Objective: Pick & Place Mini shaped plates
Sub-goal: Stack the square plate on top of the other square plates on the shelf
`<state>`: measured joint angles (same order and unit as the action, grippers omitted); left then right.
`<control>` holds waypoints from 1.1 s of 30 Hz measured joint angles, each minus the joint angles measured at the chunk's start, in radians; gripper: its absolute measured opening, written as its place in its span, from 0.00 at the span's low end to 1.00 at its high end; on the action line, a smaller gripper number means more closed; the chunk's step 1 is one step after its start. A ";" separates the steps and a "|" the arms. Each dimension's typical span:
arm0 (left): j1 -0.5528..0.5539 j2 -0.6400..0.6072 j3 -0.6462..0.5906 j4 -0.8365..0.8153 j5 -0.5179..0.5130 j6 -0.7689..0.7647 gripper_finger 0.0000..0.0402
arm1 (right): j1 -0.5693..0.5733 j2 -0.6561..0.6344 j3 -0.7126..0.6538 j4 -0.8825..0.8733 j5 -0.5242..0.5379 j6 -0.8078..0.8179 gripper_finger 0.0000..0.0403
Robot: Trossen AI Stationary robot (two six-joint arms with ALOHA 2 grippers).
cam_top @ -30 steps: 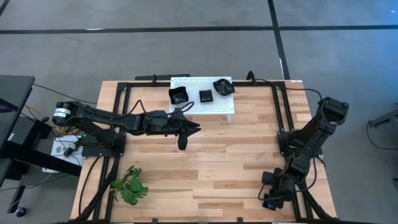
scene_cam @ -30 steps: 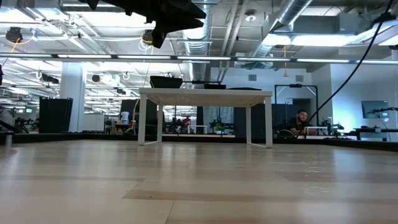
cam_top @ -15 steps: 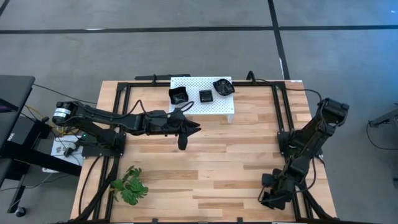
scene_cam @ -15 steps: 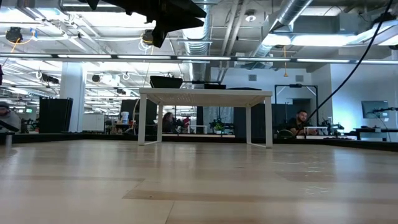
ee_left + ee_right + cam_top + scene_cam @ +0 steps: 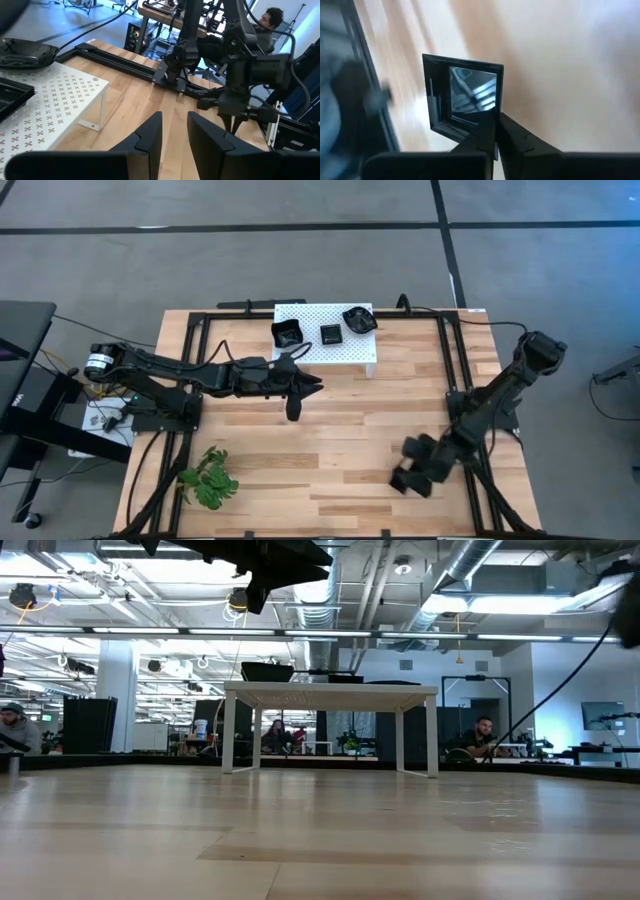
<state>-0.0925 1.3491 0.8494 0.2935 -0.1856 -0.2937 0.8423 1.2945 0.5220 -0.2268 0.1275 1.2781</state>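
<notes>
Right hand (image 5: 495, 131) pinching a glossy black square plate (image 5: 464, 95) by its rim over the blond plank counter (image 5: 330, 430), left hand (image 5: 173, 131) hovering slightly parted beside the white perforated platform (image 5: 330, 350).

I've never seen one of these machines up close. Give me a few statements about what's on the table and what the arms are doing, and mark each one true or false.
1. Three black plates sit on the white platform. True: the largest plate, a small square plate and a wavy-edged plate.
2. The right gripper is empty. False: it is shut on the rim of a square black plate.
3. The left gripper holds a plate. False: it is open and empty, above the table in front of the platform.
4. A green plant sprig lies near the table's front left corner. True.
5. The plant sprig lies on the platform. False: it lies on the wooden table.
</notes>
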 joint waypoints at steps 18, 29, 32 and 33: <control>0.000 0.000 0.000 0.009 0.000 0.009 0.23 | -0.685 -0.226 0.107 0.236 0.267 -0.569 0.01; -0.015 -0.075 0.000 0.021 -0.001 0.155 0.23 | -1.054 -0.140 0.326 0.217 0.205 -0.720 0.01; -0.015 -0.080 0.000 0.021 -0.001 0.165 0.23 | -1.116 -0.066 0.426 0.124 0.122 -0.720 0.01; -0.015 -0.080 0.000 0.018 -0.001 0.166 0.23 | -1.129 -0.033 0.462 0.082 0.106 -0.720 0.01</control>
<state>-0.1078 1.2690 0.8497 0.3114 -0.1864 -0.1276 -0.2865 1.2612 0.9845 -0.1445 0.2337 0.5586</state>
